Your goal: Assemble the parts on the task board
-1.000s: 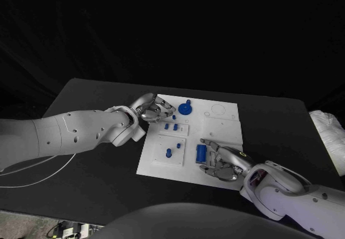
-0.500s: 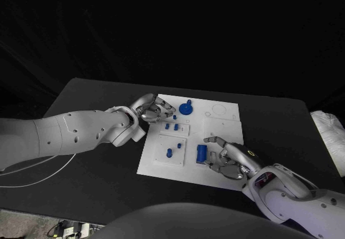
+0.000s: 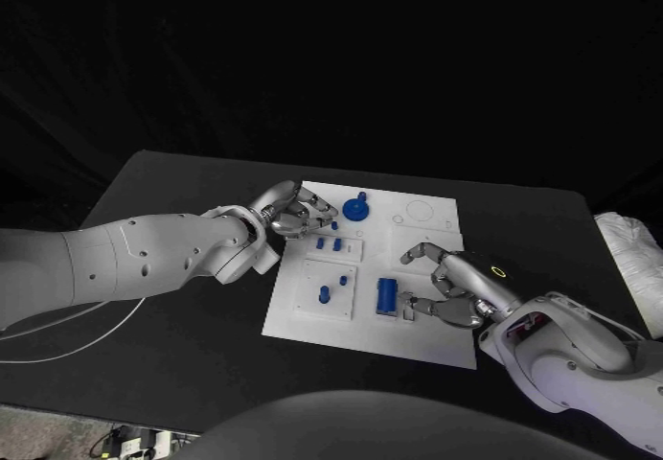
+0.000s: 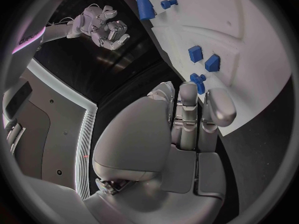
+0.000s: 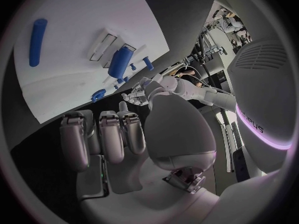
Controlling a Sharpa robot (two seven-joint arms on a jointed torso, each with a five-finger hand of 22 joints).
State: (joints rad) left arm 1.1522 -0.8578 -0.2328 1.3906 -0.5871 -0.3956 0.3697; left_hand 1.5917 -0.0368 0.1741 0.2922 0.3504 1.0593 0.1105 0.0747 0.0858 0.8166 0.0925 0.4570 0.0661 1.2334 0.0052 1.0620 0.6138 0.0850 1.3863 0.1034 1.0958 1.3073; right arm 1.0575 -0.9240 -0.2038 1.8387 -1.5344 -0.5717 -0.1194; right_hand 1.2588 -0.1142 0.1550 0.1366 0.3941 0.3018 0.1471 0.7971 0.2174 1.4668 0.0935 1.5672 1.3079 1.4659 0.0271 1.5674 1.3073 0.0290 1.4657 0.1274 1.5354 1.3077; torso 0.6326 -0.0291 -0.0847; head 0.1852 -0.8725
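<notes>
- White task board [image 3: 428,251] flat at the middle of the black surface [image 3: 180,182], probably so both arms can reach it from opposite sides.
- Blue parts spread over it: round knobbed part [image 3: 356,209] toward 12 o'clock, two small blocks [image 3: 328,243] just below, short pegs [image 3: 325,291] at about 8 o'clock, long blue cylinder [image 3: 385,296] lying near 6 o'clock.
- Cylinder set on its side beside a pair of narrow slots, apparently waiting to be lifted and seated; not yet held.
- Left hand [image 3: 293,209] parked over the board's 10 o'clock corner, fingers curled in together, nothing visibly pinched; fingertips close to the small blocks in the left wrist view [image 4: 202,58]. Whether they touch the board: cannot tell.
- Left arm [image 3: 125,259] reaching in from 9 o'clock, wrist bent so the hand points toward the knobbed part.
- Right hand [image 3: 449,283] poised at the board's 4 o'clock edge, just beside the cylinder, fingers apart and loosely bent, holding nothing.
- Palm turned toward the cylinder, which suggests a readying for a grasp from the side.
- Right arm [image 3: 581,359] rising from 5 o'clock, forearm angled up toward the board.
- Right wrist view: fingers [image 5: 102,134] side by side, free of the board, cylinder [image 5: 120,60] lying well ahead of them.
</notes>
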